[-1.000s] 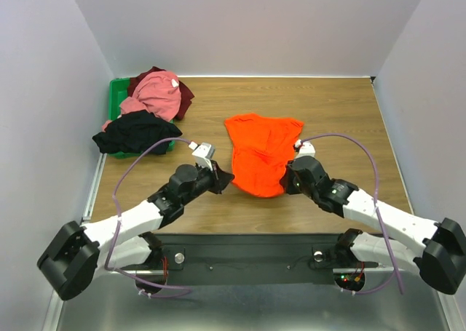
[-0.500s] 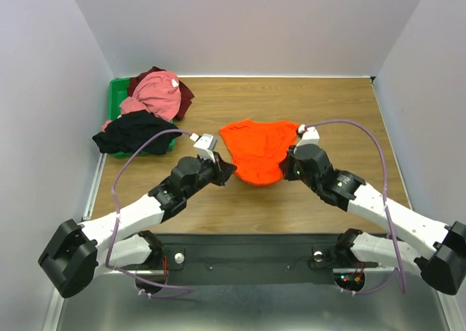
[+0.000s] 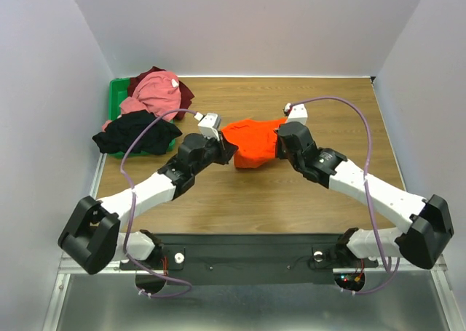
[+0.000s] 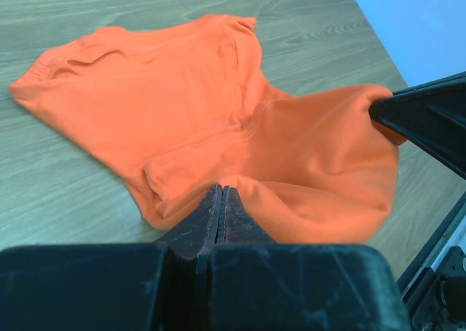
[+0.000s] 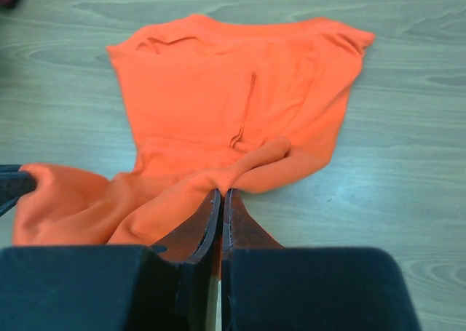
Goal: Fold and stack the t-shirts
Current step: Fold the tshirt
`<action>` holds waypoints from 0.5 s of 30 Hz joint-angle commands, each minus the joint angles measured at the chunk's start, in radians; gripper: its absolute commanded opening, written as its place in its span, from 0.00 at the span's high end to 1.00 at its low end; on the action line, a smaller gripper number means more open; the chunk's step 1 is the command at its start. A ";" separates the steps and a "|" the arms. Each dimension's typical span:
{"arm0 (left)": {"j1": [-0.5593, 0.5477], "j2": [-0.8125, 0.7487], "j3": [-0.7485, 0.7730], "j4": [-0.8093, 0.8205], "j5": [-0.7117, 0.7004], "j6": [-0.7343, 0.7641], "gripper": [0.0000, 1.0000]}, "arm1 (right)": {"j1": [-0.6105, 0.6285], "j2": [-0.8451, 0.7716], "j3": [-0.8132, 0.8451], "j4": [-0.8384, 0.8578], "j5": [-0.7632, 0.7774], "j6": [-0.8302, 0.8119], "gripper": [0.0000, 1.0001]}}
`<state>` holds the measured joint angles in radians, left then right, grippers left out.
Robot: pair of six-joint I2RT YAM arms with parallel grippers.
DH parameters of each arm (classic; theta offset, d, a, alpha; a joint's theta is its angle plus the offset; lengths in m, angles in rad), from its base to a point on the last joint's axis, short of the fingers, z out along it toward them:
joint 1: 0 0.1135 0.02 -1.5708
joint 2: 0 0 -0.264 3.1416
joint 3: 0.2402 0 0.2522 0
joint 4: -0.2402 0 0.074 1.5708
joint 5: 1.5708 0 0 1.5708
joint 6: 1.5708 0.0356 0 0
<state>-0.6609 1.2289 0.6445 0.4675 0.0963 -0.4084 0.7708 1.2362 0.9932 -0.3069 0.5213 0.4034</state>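
Note:
The bright orange t-shirt (image 3: 251, 143) lies mid-table, its near hem lifted and carried over its far part. My left gripper (image 3: 231, 151) is shut on the hem's left corner; the shirt shows in the left wrist view (image 4: 182, 98), where the gripper (image 4: 221, 190) pinches the fold. My right gripper (image 3: 277, 145) is shut on the hem's right corner; in the right wrist view the gripper (image 5: 221, 193) pinches the orange t-shirt (image 5: 218, 91). A pink shirt (image 3: 156, 92), a dark maroon shirt (image 3: 183, 97) and a black shirt (image 3: 135, 133) are heaped at the far left.
A green plastic bin (image 3: 115, 98) sits under the heap at the far left, against the left wall. Bare wooden table (image 3: 335, 113) lies right of and behind the orange shirt. The other arm's finger (image 4: 429, 120) shows at the right of the left wrist view.
Both grippers have moved away from the arm bases with the hem held, folding the orange shirt's near half over its far half. The shirt now looks about half as long.

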 commanded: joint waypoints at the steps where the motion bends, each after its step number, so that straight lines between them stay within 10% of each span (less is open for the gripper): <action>1: 0.047 0.058 0.084 0.075 0.057 0.031 1.00 | -0.060 0.055 0.082 0.034 0.063 -0.040 0.99; 15: 0.148 0.400 0.310 0.089 0.201 0.048 1.00 | -0.240 0.425 0.303 0.040 0.020 -0.095 0.99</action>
<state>-0.5346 1.6161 0.8848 0.5056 0.2382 -0.3851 0.5507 1.6169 1.2182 -0.3069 0.5247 0.3405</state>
